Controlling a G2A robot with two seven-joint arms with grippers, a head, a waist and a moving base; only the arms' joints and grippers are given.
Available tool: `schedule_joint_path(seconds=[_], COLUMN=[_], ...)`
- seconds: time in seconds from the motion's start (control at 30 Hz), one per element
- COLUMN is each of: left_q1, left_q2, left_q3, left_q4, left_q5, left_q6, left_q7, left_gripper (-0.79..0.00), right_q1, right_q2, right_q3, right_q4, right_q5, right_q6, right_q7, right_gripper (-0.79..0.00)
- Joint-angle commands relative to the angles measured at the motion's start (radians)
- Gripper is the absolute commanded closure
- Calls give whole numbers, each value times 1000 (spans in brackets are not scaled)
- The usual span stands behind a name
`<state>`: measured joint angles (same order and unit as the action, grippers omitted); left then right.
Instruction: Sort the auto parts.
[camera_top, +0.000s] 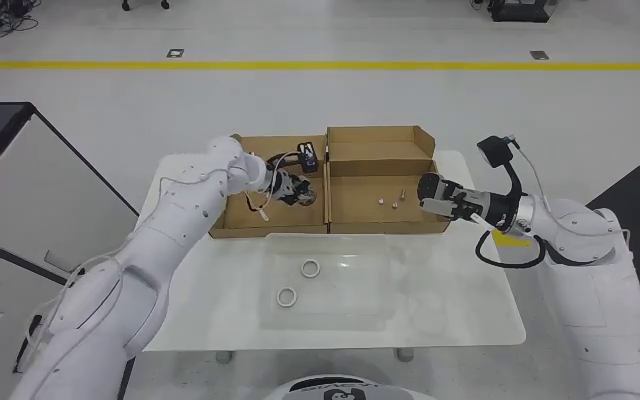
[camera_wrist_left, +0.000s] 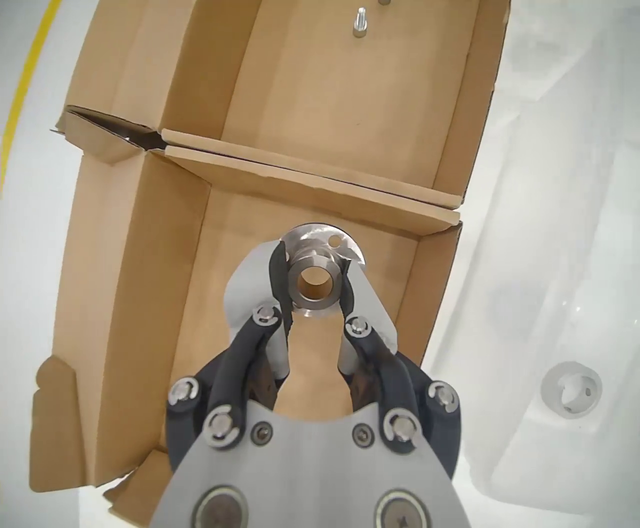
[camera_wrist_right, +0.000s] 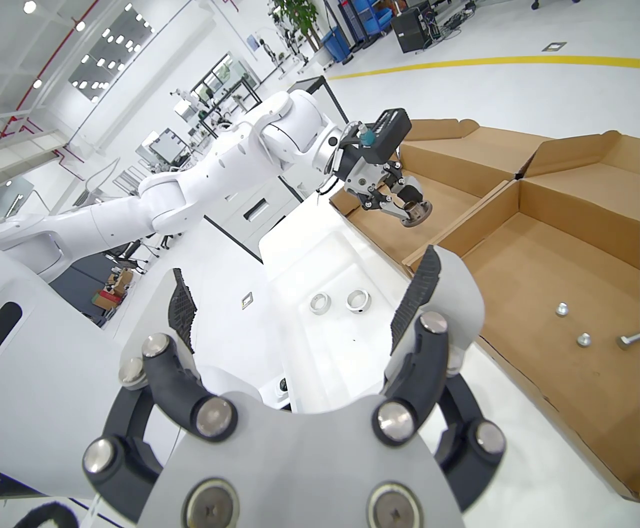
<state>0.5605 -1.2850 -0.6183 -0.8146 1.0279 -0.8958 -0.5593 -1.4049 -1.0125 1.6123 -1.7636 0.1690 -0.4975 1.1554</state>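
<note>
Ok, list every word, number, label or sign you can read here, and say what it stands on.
No text can be read.
Cardboard boxes: plain, no print showing.
Flanged bushing in the left gripper, bolts, rings: bare metal, no markings visible.
Square floor markers: too small to read.

- I count two cardboard boxes (camera_top: 245, 215) (camera_top: 360, 210), side by side just beyond the tray (camera_top: 350, 290).
- One tray.
- Two metal rings (camera_top: 311, 268) (camera_top: 287, 297), both inside the tray.
- Three small bolts (camera_wrist_right: 561, 310) (camera_wrist_right: 583, 340) (camera_wrist_right: 627, 341), in the right box beyond the tray.
- One flanged bushing (camera_wrist_left: 314, 280), above the left box beyond the tray.
</note>
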Motion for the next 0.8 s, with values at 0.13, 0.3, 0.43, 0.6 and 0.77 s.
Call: schedule_joint_path(seconds=[0.13, 0.3, 0.43, 0.6, 0.77], left_q1=[-30, -50, -66, -77, -82], left_q2=[-39, -71, -94, -118, -140], left_q3=[61, 101, 124, 147, 160], left_q4=[86, 158, 203, 259, 313], left_q5=[97, 151, 186, 222, 235], left_q6=[31, 41, 45, 50, 43], left_q7=[73, 114, 145, 174, 200], left_gripper=[0, 0, 0, 0, 0], right_q1=[0, 0, 0, 0, 0], right_q2=[0, 0, 0, 0, 0], right_q3=[0, 0, 0, 0, 0], right_q4=[0, 0, 0, 0, 0], right_q5=[0, 0, 0, 0, 0], right_q6=[0, 0, 0, 0, 0], right_q7=[0, 0, 0, 0, 0], right_gripper=[-785, -785, -785, -785, -785])
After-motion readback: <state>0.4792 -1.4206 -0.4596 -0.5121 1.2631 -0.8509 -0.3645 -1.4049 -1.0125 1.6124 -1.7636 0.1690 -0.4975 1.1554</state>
